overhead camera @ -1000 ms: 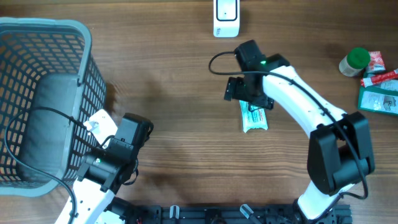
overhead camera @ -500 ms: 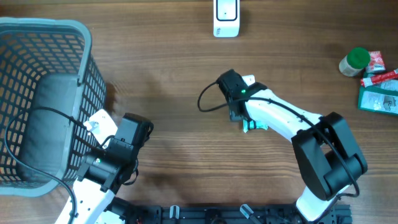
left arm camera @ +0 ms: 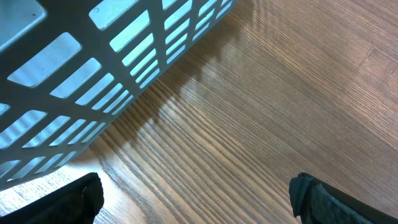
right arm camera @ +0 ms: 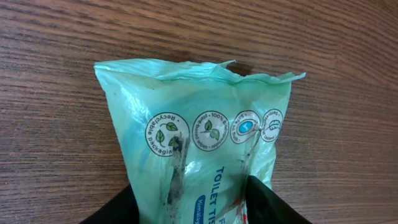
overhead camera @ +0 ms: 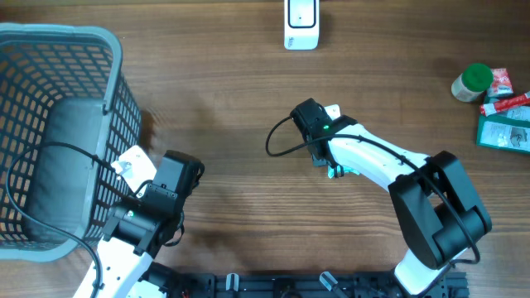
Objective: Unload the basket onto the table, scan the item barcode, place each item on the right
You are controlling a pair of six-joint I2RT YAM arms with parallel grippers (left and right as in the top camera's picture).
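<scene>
The right fingers (right arm camera: pixel 273 205) are pinching the green pack (right arm camera: pixel 193 124) lying on the counter (right arm camera: pixel 348 124). The left fingers (left arm camera: pixel 68 202) are sitting spread wide. Being soft, the pack could be slipping out when lifted.

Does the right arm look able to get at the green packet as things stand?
Likely yes: the right gripper sits over the green packet, a finger against each side, nothing in between.
</scene>
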